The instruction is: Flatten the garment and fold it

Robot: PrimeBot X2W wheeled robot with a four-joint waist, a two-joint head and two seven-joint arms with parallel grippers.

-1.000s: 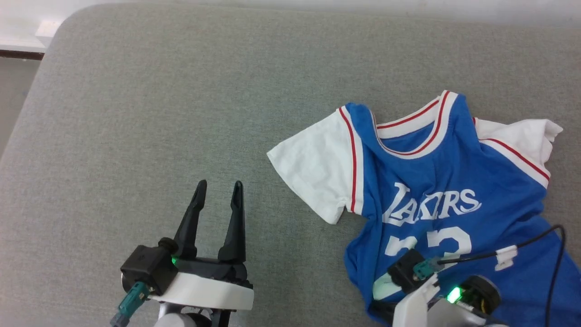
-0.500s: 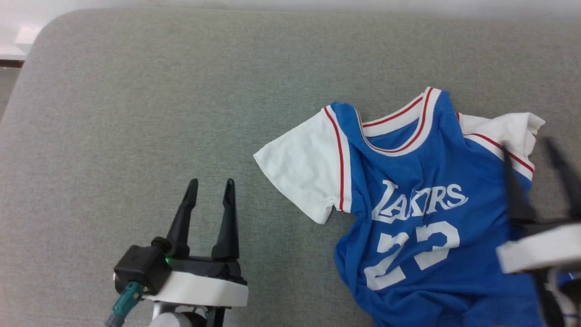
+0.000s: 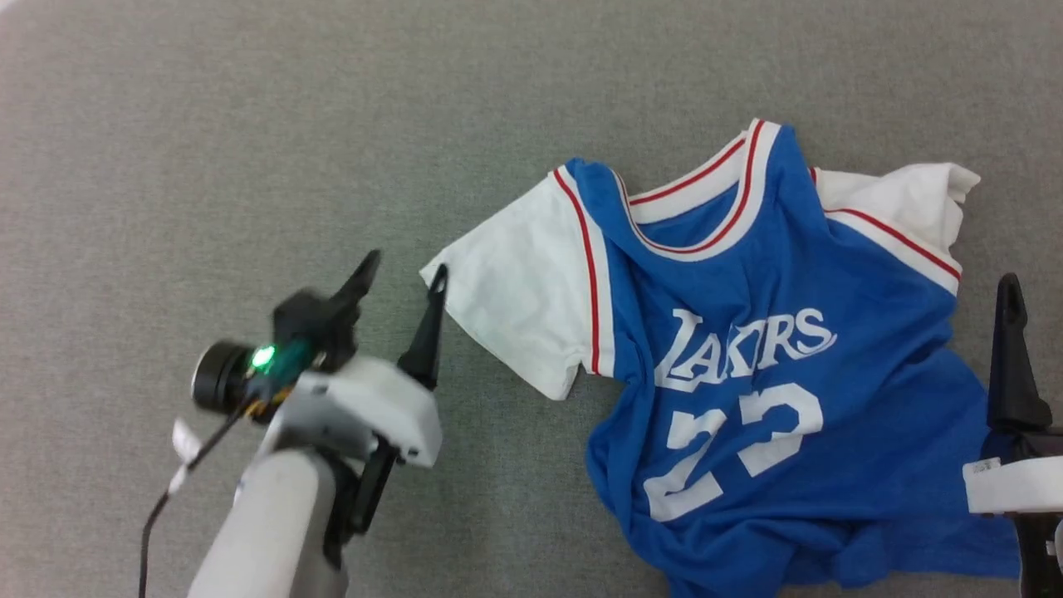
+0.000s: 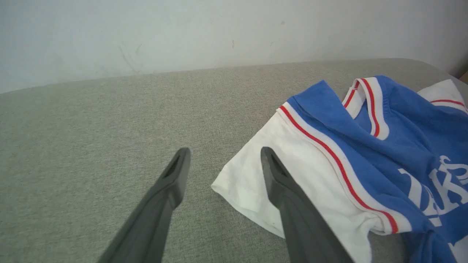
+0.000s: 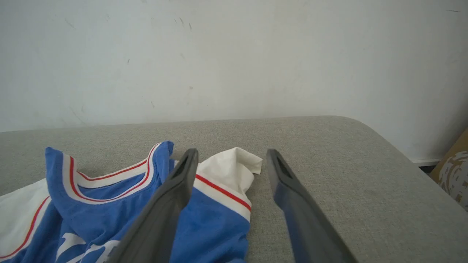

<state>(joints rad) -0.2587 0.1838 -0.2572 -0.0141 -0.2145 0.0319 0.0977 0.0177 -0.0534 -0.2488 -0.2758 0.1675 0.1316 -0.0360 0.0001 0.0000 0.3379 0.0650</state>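
garment (image 3: pixel 872 399) freed: right gripper (image 5: pixel 232 153) now wide open; left gripper (image 3: pixel 404 266), open and empty, is nearing its sleeve.

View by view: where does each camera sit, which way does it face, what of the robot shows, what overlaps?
Head: on the head, facing down at the garment on the grey pad; left gripper, forearm, one right finger.
Left wrist: along its open fingers, past the flat sleeve to the wall.
Right wrist: along the right gripper's open fingers, past the crumpled sleeve.
Shared: both wrist views catch the collar and wall.
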